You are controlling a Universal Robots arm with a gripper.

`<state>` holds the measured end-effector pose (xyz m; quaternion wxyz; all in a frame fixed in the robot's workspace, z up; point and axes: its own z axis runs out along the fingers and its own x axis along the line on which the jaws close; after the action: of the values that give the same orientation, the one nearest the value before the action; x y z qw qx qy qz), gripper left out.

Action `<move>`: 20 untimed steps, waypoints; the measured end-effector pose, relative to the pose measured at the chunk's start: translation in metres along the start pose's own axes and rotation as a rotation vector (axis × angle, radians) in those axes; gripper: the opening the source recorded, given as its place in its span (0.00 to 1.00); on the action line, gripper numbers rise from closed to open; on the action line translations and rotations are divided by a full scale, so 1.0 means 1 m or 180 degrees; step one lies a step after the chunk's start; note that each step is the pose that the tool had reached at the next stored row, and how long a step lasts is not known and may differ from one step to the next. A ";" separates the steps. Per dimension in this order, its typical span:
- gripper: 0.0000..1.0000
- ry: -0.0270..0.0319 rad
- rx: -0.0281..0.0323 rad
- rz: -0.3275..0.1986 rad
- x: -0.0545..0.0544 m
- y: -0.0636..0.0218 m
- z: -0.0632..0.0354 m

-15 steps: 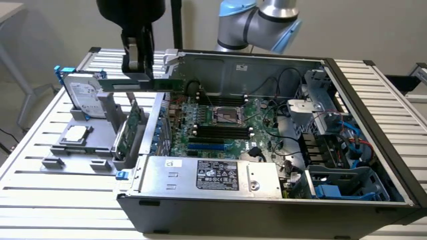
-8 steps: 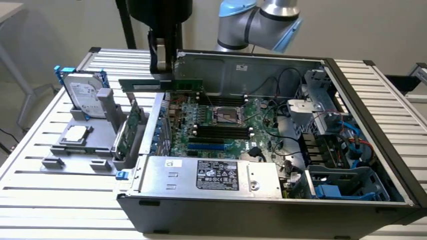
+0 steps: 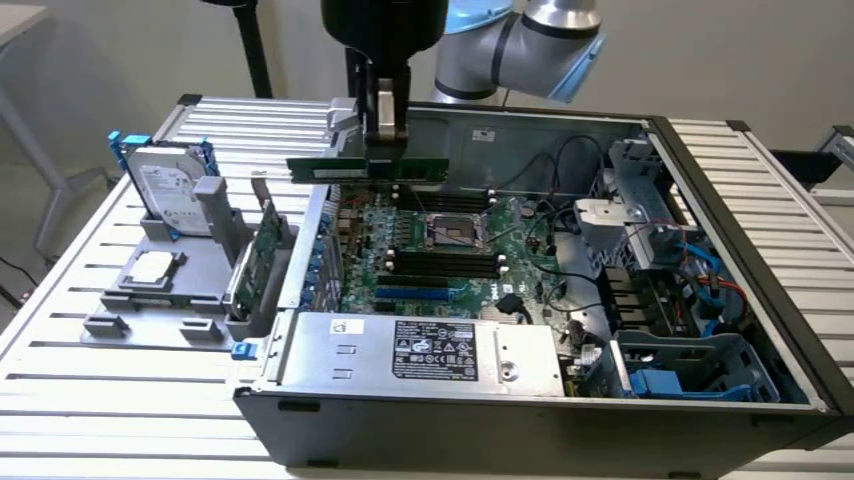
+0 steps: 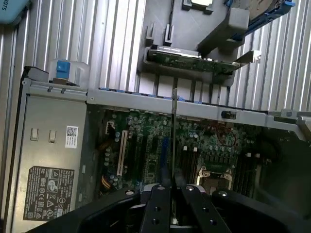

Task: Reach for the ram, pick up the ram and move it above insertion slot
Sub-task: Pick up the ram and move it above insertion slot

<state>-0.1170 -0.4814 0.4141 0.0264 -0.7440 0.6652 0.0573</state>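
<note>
Closest to the wrist camera are my two black gripper fingers (image 4: 156, 204), clenched on the ram, a long, thin green circuit-board stick seen there edge-on as a narrow line (image 4: 173, 131) running away from the fingertips. In the exterior view my gripper (image 3: 384, 140) hangs from the silver and light-blue arm (image 3: 534, 45) with the ram (image 3: 367, 169) held level in the air, clear of the board, above the far part of the open black and grey computer case (image 3: 747, 250). Beneath it lies the green motherboard (image 3: 461, 255) with one square metal processor socket (image 3: 451, 231) and, nearer the case's front, a bank of long black memory slots (image 3: 441, 264); I cannot count them for certain, and I cannot tell whether the ram sits directly over any slot. One grey metal power supply box with a black label (image 3: 427, 350) fills the case's near corner. On the white slatted table (image 3: 80, 400), to the exterior view's left of the case, stands one grey plastic fixture (image 3: 147, 325) carrying one silver hard drive in a blue frame, upright (image 3: 167, 185), one square processor chip lying flat (image 3: 150, 266), and one larger green expansion card standing on edge (image 3: 267, 250).
</note>
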 end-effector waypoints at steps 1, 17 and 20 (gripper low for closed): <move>0.14 0.0000 0.0000 0.0000 -0.002 -0.0043 0.0012; 0.14 -0.0002 0.0004 0.0039 -0.026 -0.0610 0.0305; 0.14 -0.0003 0.0010 0.0095 -0.025 -0.0652 0.0351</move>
<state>-0.0567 -0.4453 0.3798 0.0271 -0.7339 0.6763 0.0569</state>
